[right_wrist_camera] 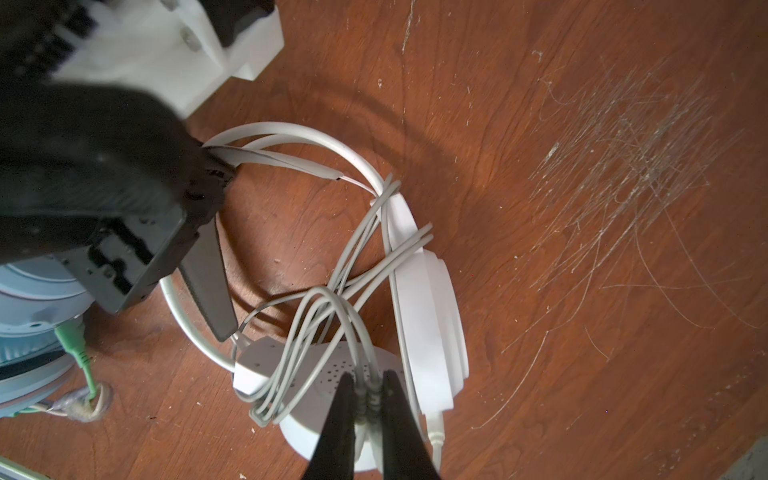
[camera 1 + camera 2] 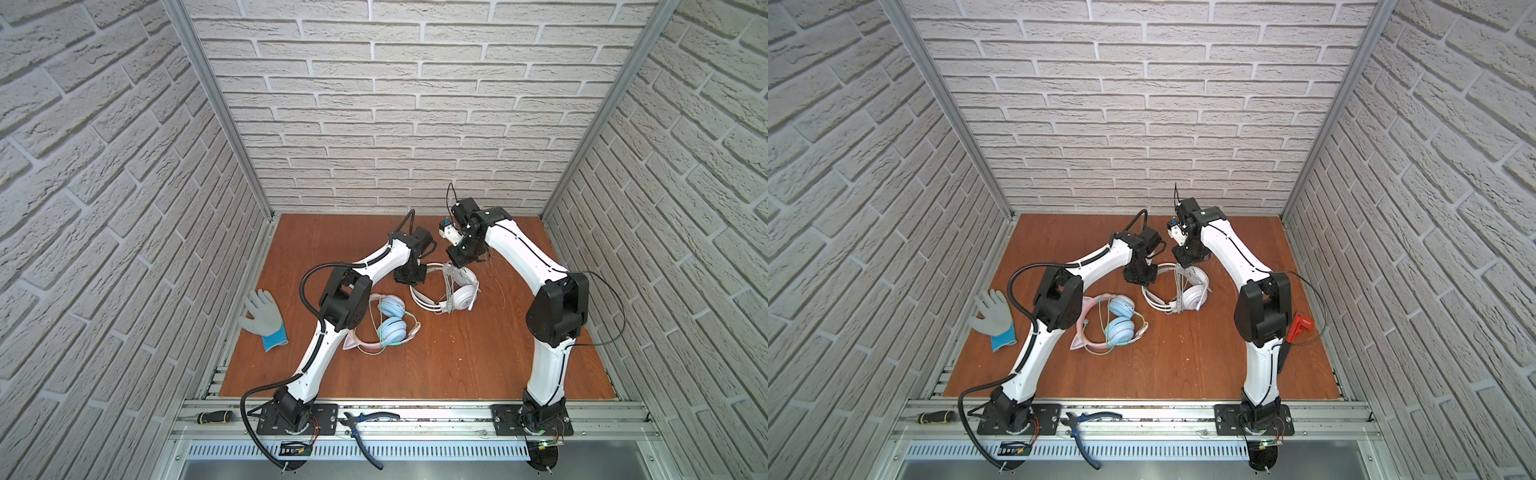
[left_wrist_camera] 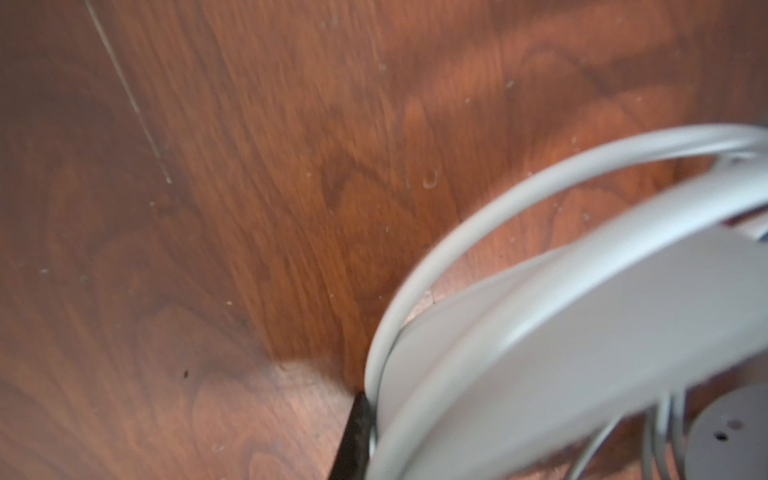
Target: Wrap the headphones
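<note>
The white headphones (image 2: 455, 296) (image 2: 1187, 296) lie at the middle rear of the wooden board, their white cable (image 1: 324, 316) looped in several strands over band and cups. My left gripper (image 2: 409, 277) (image 2: 1139, 277) (image 3: 365, 419) is open at their headband (image 3: 540, 332). One black finger shows in the left wrist view; the other is hidden behind the band. My right gripper (image 2: 459, 261) (image 2: 1187, 261) (image 1: 368, 380) is shut on a few cable strands above a white ear cup (image 1: 316, 374). The pink-banded headphones (image 2: 390, 322) (image 2: 1115, 322) with light-blue cups lie loose, nearer the front left.
A grey and blue glove (image 2: 262, 316) lies at the board's left edge. A red tool (image 2: 1300, 326) sits by the right arm. A screwdriver (image 2: 214, 417) and pliers (image 2: 365, 419) rest on the front rail. Pale scratches (image 1: 623, 166) mark the board beside the white headphones.
</note>
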Robot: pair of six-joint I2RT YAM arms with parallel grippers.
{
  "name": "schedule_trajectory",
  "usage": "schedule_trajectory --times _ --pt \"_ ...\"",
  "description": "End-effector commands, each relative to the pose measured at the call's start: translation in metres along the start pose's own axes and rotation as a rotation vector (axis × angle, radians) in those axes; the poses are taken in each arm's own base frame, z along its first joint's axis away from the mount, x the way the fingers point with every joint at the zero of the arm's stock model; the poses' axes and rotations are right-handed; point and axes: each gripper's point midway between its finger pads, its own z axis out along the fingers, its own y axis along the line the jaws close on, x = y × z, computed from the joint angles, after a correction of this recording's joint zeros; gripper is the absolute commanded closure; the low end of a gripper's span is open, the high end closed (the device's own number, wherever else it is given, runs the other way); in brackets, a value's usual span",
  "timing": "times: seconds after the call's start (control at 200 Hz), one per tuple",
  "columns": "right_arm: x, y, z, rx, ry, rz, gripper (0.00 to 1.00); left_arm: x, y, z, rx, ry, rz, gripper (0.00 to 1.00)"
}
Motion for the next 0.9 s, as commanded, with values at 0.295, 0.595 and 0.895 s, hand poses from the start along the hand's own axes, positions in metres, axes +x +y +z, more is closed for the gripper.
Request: schedule_trajectory --times 0.295,0.595,0.895 --pt "-0.041 -0.003 0.029 -0.051 -0.058 -0.005 0.95 0.009 -0.008 0.013 0.021 0.049 0.029 0.88" --pt "-0.037 0.014 0.044 -0.152 -0.014 -0.001 0.95 0.009 -0.008 0.014 0.023 0.060 0.032 0.80" --pt "-0.029 0.029 0.057 -0.226 0.028 0.021 0.95 0.009 -0.009 0.013 0.020 0.063 0.032 0.78"
